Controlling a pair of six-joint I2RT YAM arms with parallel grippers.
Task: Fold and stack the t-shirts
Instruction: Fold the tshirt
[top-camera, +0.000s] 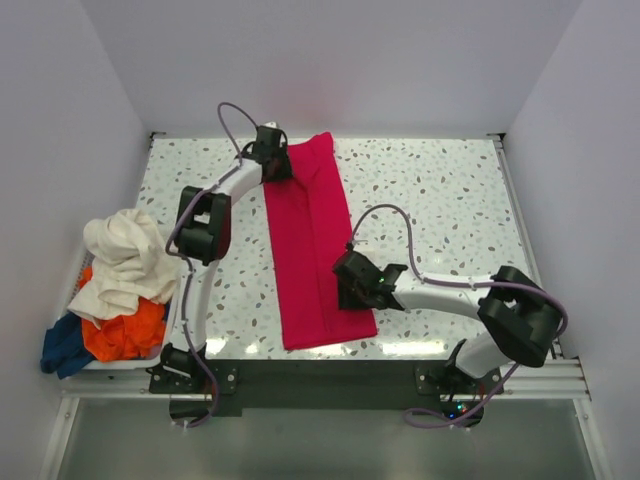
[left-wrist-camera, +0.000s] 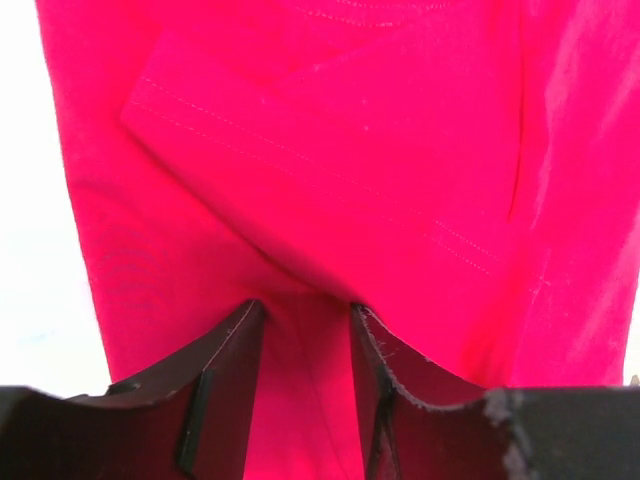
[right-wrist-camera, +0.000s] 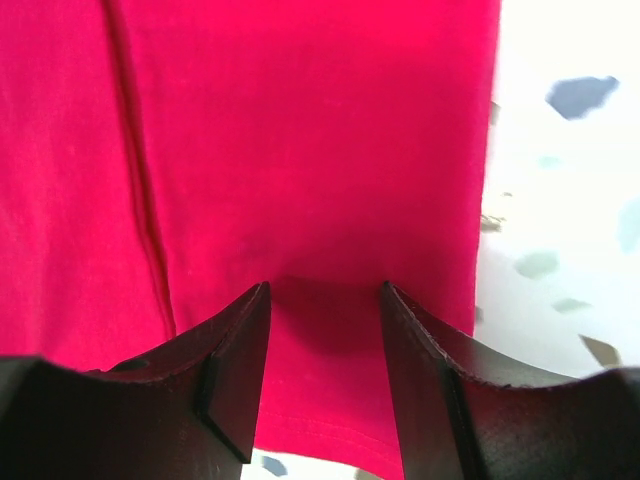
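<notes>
The crimson red t-shirt (top-camera: 312, 245) lies on the table as a long narrow strip, sides folded in, running from far to near. My left gripper (top-camera: 281, 165) is at its far end, open, fingertips down on the cloth by a folded-in sleeve (left-wrist-camera: 300, 140). My right gripper (top-camera: 346, 284) is at the near right part of the strip, open, just above the cloth near the hem (right-wrist-camera: 330, 430). In both wrist views red cloth shows between the parted jaws and nothing is held. The cream white shirt (top-camera: 124, 258), the orange shirt (top-camera: 128, 336) and the dark blue shirt (top-camera: 60, 348) lie heaped at the left.
The heap of three shirts sits in a pale bin (top-camera: 90, 365) off the table's left edge. The speckled table (top-camera: 440, 200) is bare to the right of the red shirt. White walls close in the left, far and right sides.
</notes>
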